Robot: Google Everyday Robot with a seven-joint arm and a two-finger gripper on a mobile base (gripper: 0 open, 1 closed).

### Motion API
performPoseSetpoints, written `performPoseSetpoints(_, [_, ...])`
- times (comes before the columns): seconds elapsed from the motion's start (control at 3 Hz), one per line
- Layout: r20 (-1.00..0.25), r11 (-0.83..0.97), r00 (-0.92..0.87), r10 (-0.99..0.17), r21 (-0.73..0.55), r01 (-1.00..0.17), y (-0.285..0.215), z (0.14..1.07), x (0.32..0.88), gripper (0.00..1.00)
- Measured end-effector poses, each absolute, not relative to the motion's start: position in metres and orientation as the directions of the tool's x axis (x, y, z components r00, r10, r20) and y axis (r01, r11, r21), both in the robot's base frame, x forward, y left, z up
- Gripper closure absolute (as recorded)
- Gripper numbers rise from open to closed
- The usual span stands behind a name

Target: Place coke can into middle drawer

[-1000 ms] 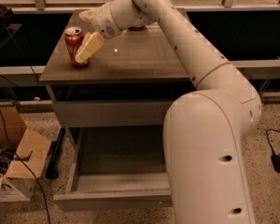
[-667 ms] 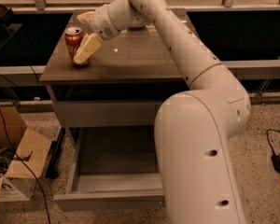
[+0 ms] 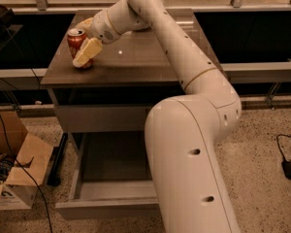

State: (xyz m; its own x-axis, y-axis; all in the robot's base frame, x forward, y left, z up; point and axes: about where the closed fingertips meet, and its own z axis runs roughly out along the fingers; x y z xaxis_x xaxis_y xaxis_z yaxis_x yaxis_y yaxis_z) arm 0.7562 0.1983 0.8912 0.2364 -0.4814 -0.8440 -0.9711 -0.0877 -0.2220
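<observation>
The red coke can (image 3: 75,41) stands upright at the left edge of the cabinet top (image 3: 136,57). My gripper (image 3: 81,45) reaches it from the right. One cream finger (image 3: 88,52) lies across the can's front and the other sits behind its silver top, so the gripper is closing around the can. The can's base still rests on the top. The middle drawer (image 3: 111,192) is pulled out low at the cabinet's front, directly below, and its flat grey floor shows with nothing in it.
A closed plain drawer front (image 3: 102,118) sits between the top and the open drawer. My arm's large white body (image 3: 194,169) covers the drawer's right side. An open cardboard box (image 3: 17,174) stands on the floor at left. Cables (image 3: 287,165) lie at right.
The arm's lower body has shifted slightly left. The gripper has moved slightly left and down, and the can stays at the same spot on the cabinet top.
</observation>
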Motion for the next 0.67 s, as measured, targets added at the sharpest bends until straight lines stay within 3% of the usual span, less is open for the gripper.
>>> performPoseSetpoints(0.33, [-0.847, -0.093, 0.223, -0.483, -0.203, -0.975, 0.1981, 0.8862, 0.7576, 0.4])
performPoseSetpoints(0.67, [-0.851, -0.095, 0.209, -0.482, -0.187, -0.978, 0.1946, 0.8864, 0.755, 0.72])
